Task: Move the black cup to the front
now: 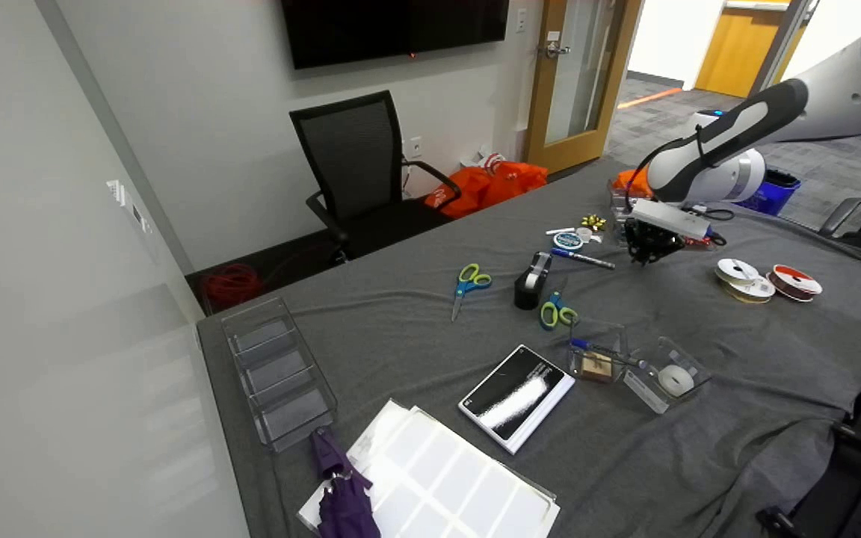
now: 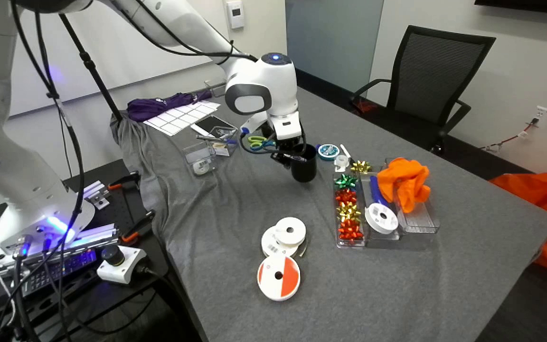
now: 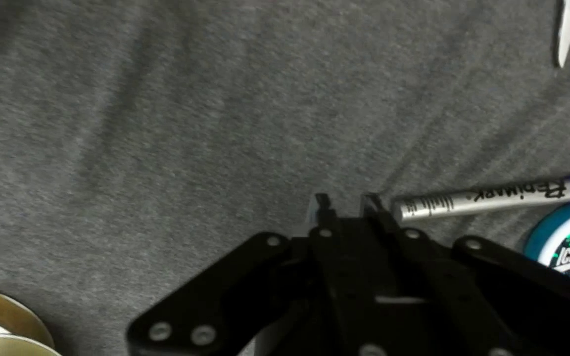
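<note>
1. Where an exterior view shows the black cup (image 2: 305,170), it is right at the gripper (image 3: 347,203); whether the close-set fingers grasp it cannot be told.
2. Near both lie a marker (image 3: 488,199) and a mint tin (image 2: 328,152).
3. Scissors (image 1: 556,301) lie between the gripper and a book (image 1: 516,396).
4. Ribbon spools (image 2: 280,262) and bows (image 2: 348,212) rest further off.

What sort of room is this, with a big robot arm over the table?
Most likely an office meeting room. In an exterior view, a large dark screen hangs on the wall, a black mesh-backed chair stands beside the cloth-covered table, and there is a wood-framed glass door.
</note>
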